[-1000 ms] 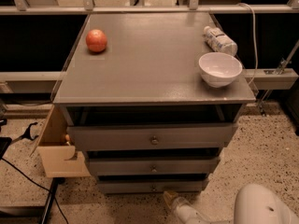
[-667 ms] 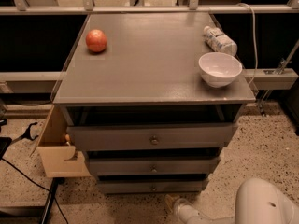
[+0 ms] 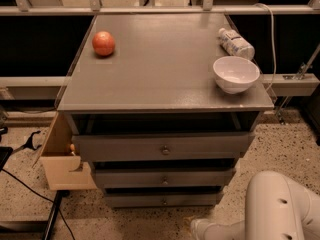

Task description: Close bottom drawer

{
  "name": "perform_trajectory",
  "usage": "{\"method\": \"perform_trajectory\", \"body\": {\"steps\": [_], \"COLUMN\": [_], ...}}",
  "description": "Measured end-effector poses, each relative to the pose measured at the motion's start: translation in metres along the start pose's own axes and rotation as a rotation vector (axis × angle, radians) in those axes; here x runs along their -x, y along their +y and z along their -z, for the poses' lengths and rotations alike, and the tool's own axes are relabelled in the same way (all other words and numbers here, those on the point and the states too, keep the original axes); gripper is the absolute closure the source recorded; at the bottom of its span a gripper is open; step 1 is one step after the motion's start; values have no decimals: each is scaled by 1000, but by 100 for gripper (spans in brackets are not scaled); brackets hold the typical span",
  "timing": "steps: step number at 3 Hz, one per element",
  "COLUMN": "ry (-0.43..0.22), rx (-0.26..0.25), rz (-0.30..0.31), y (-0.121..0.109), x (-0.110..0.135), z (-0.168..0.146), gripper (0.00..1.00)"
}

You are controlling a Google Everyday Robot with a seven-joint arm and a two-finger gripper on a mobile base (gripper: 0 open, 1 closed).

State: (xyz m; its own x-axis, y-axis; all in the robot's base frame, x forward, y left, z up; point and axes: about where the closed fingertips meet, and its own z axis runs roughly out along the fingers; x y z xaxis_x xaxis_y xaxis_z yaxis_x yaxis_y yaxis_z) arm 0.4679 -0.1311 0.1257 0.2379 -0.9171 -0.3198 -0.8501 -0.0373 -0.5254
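Observation:
The bottom drawer point(image 3: 162, 200) is the lowest of three grey fronts on the cabinet, with a small round knob at its middle. A dark gap shows above its front. The middle drawer point(image 3: 162, 178) and the widest top drawer point(image 3: 162, 147) sit above it, each standing out further than the one below. My gripper point(image 3: 194, 227) is at the bottom edge of the view, low on the floor side, just below and right of the bottom drawer's front, at the end of my white arm point(image 3: 282, 206). It is not touching the drawer.
On the cabinet top point(image 3: 160, 79) are an orange fruit point(image 3: 103, 43) at the back left, a white bowl point(image 3: 236, 74) at the right edge and a plastic bottle point(image 3: 235, 43) lying behind it. A cardboard box point(image 3: 60, 156) stands at the cabinet's left. Cables lie on the speckled floor.
My gripper has shifted slightly down and to the right, toward the frame's bottom edge. The drawers and the things on top have not moved.

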Motion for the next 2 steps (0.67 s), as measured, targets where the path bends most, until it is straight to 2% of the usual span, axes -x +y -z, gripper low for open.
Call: {"method": "perform_trajectory", "body": {"steps": [1, 2], "ry": [2, 2], "rx": [15, 15], "rz": [-9, -9], "y": [3, 3], "x": [0, 0], "z": [1, 1], "gripper": [82, 51]}}
